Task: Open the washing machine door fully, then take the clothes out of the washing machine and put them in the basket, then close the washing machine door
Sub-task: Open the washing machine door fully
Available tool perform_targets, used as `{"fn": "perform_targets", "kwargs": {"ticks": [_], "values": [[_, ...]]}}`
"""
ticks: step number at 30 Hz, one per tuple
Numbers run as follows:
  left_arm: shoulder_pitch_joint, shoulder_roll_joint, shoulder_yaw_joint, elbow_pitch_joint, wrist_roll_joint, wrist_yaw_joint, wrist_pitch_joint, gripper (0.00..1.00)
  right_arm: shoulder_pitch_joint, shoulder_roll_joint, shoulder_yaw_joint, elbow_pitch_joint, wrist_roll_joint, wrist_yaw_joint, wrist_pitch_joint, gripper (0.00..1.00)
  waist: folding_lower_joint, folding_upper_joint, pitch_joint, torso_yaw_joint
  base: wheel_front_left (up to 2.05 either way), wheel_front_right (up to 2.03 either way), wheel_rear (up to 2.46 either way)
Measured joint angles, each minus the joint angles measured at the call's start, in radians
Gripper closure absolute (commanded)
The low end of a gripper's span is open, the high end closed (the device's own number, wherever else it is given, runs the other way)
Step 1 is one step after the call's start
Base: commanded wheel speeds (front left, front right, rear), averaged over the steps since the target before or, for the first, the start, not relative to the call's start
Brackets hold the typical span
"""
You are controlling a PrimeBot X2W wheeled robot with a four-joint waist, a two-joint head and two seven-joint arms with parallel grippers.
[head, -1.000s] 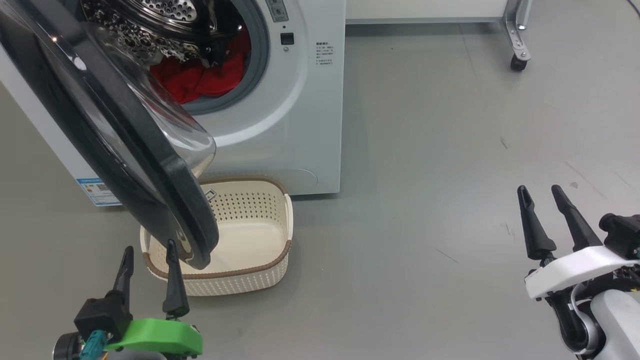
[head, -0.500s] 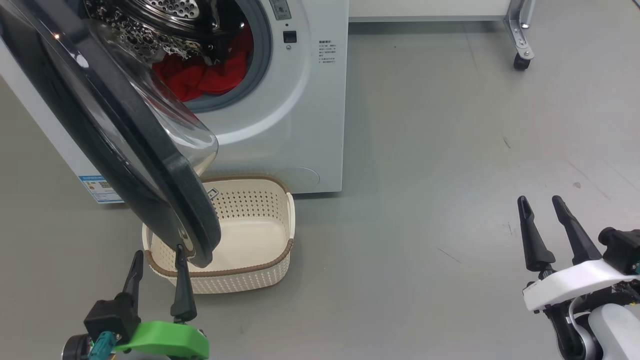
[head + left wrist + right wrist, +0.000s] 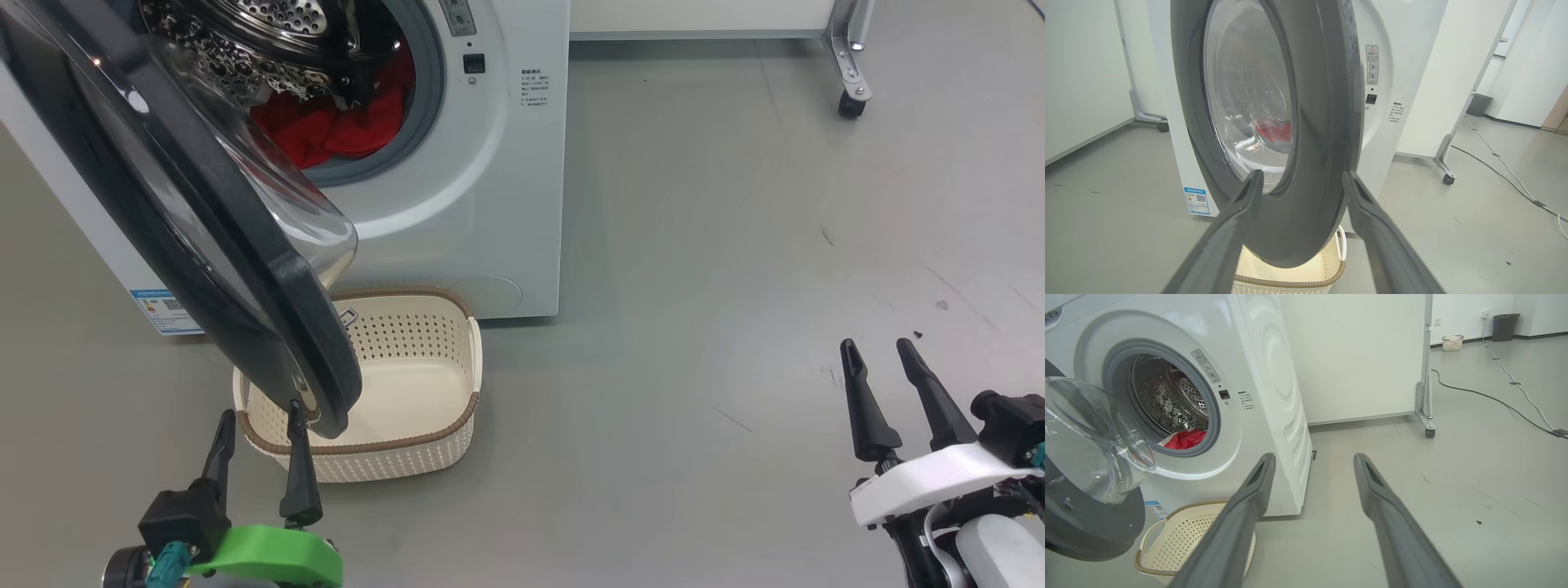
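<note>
Inside, crumpled bright red clothes (image 3: 359, 135)

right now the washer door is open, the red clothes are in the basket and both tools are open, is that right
One thing is off: the red clothes lie inside the washer, not in the basket, as the head view shows. The door is open, and the left tool and right tool are both open.
</note>
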Motion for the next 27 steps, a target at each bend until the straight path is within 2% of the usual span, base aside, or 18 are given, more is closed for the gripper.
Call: {"fn": "perform_targets", "kwargs": {"ticks": [27], "values": [[0.0, 0.0, 0.0, 0.005, -0.006, 0.0, 0.0, 0.0, 0.019, 0.038, -0.035, -0.003, -0.039, 0.013, 0.0, 0.0, 0.0, 0.0, -0.008, 0.001, 0.0, 0.0, 0.0]]}}
